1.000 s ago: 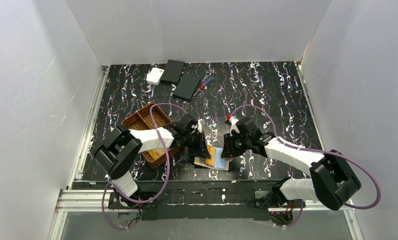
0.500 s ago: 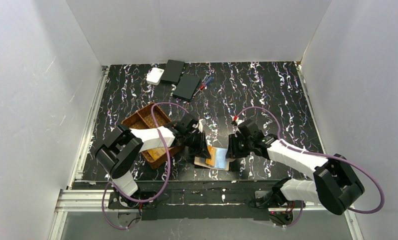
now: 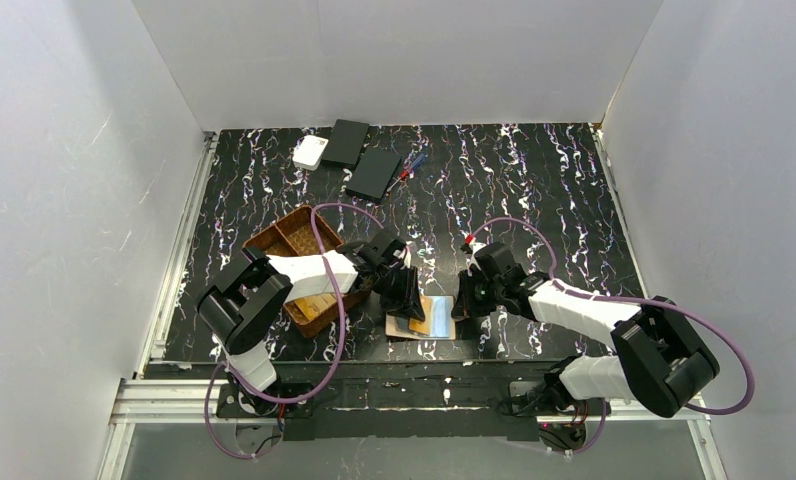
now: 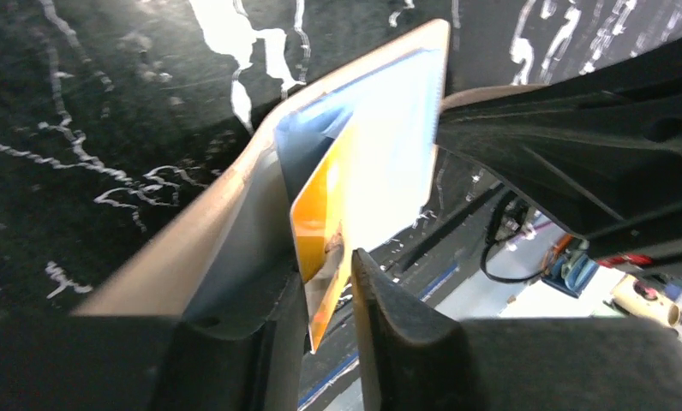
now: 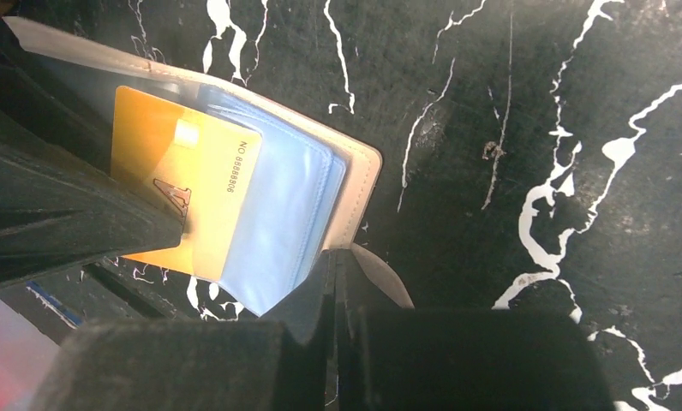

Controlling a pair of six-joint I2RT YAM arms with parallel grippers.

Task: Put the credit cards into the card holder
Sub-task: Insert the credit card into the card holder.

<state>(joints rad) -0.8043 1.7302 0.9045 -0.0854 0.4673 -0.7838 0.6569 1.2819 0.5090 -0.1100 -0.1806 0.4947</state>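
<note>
White walls close in a black tabletop veined with white. At the far side sit a small white box, two flat black boxes and a couple of pens. A brown woven tray sits on the left, partly under the left arm. The card holder lies open near the front edge, between the two arms, with its tan cover flat on the table. Its clear bluish pockets are fanned up, and the little clasp tab pokes out at the middle of the right edge. An orange card with a chip and printed digits sits partway into one of the pockets, its lower end sticking out toward the front. The left gripper comes in from the tray side, fingers slightly apart, with the card's edge in the gap. I cannot tell whether they pinch it or merely straddle it. The right gripper reaches in from the other side, its fingers pressed together at the middle of the holder's right edge, right where the pocket edges and the tab meet. Whether anything thin is caught between them is hidden from where I stand. From above, the two grippers face each other across the holder, each touching or just beside its own side of it.
</note>
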